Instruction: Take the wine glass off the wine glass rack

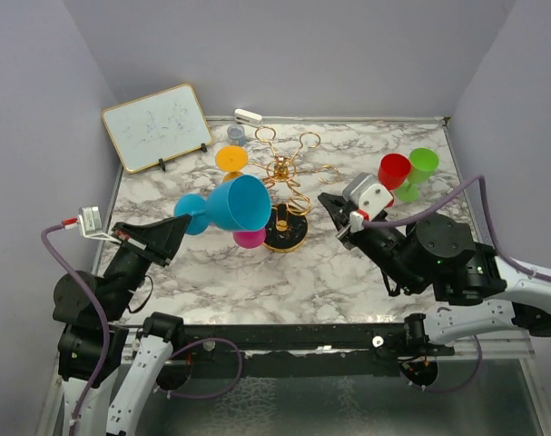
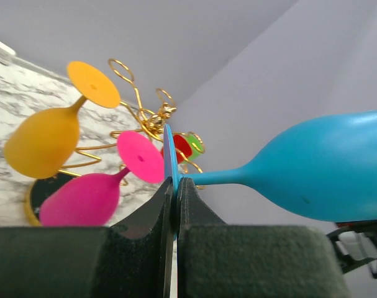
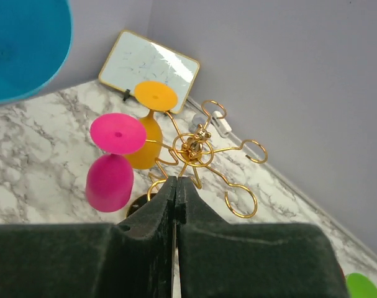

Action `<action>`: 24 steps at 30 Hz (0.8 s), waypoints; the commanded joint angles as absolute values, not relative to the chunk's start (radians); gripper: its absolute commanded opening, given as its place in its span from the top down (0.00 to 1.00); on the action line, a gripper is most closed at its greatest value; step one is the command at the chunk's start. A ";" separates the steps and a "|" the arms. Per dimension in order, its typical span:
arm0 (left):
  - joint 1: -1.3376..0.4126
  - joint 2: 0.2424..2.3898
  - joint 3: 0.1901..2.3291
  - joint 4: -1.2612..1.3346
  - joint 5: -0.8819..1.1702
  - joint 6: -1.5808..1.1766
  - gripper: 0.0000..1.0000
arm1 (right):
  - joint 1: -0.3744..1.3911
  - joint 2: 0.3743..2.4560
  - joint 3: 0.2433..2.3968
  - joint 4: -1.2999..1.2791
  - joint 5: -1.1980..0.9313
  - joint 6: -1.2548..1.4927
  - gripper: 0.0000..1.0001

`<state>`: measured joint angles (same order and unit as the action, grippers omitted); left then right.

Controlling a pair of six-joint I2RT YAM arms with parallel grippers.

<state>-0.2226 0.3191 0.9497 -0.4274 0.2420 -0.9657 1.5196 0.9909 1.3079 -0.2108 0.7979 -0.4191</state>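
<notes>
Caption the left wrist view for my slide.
Left pincer shut on blue glass by its foot; orange glass and pink glass hang bowl-down on gold rack behind.

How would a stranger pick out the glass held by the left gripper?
On the marble table stands a gold wire rack. Just left of it, the left gripper pinches a glass by its foot. It alone is blue and sideways; the orange glass and pink glass hang.

The blue wine glass [image 1: 237, 204] is showing smooth, satin plastic; the rack [image 1: 282, 170] is gleaming as polished gold wire; the table [image 1: 257, 277] is wearing a marble-patterned, faintly glossy top.
</notes>
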 commanded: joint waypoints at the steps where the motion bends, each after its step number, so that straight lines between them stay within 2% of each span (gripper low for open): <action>1: -0.220 0.263 0.903 -0.474 0.171 -0.802 1.00 | 1.523 1.032 1.602 -0.673 0.773 -0.017 0.99; 4: -0.221 0.254 0.873 -0.454 0.208 -0.782 1.00 | 1.524 1.113 1.836 -0.870 0.663 0.096 0.99; 7: -0.220 0.261 0.861 -0.453 0.222 -0.775 1.00 | 1.524 1.260 2.085 -1.060 0.592 0.152 0.91; 11: -0.221 0.256 0.864 -0.450 0.220 -0.778 1.00 | 1.523 1.356 2.107 -1.043 0.752 0.065 0.83; 13: -0.221 0.252 0.873 -0.459 0.220 -0.775 1.00 | 1.515 1.374 2.077 -0.959 0.817 -0.006 0.79; 17: -0.220 0.252 0.896 -0.484 0.219 -0.761 1.00 | 1.496 1.389 2.038 -0.689 0.890 -0.183 0.77; 22: -0.221 0.253 0.917 -0.500 0.215 -0.750 1.00 | 1.484 1.432 1.845 0.038 1.062 -0.745 0.77; 24: -0.221 0.255 0.926 -0.510 0.210 -0.744 1.00 | 1.454 1.493 1.920 0.102 1.059 -0.807 0.77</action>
